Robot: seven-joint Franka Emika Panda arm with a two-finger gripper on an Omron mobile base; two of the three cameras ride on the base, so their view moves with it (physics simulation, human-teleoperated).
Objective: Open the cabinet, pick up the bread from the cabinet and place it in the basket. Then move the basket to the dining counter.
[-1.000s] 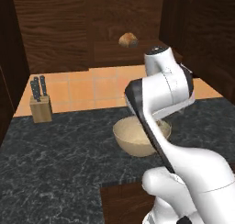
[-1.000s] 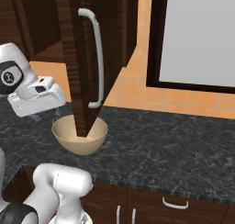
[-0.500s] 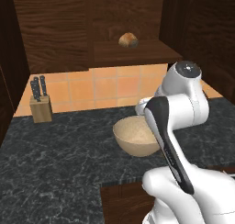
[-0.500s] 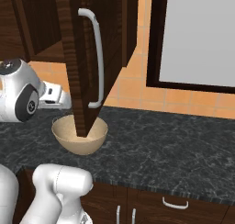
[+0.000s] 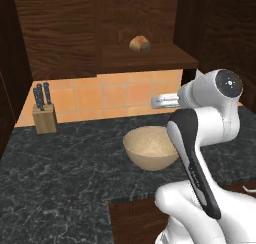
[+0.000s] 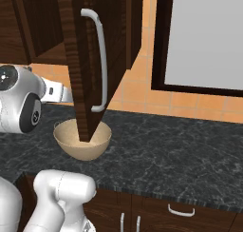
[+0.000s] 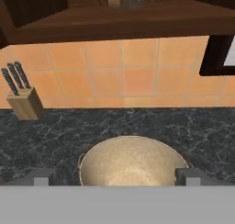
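Hand view looks past wide-open, empty fingertips (image 7: 43, 176) onto the basket (image 7: 131, 161); the bread (image 5: 139, 43) sits on the open cabinet (image 5: 145, 58) shelf above the basket. Door done: next, rise and reach in.

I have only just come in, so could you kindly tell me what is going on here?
A white robot arm is working at a black speckled counter. The wall cabinet door already stands open, and the bread lies on the shelf inside, untouched. The tan basket sits empty on the counter below. The claw is open and holds nothing; in the hand view it looks over the basket towards the tiled wall. A knife block stands off to the left.
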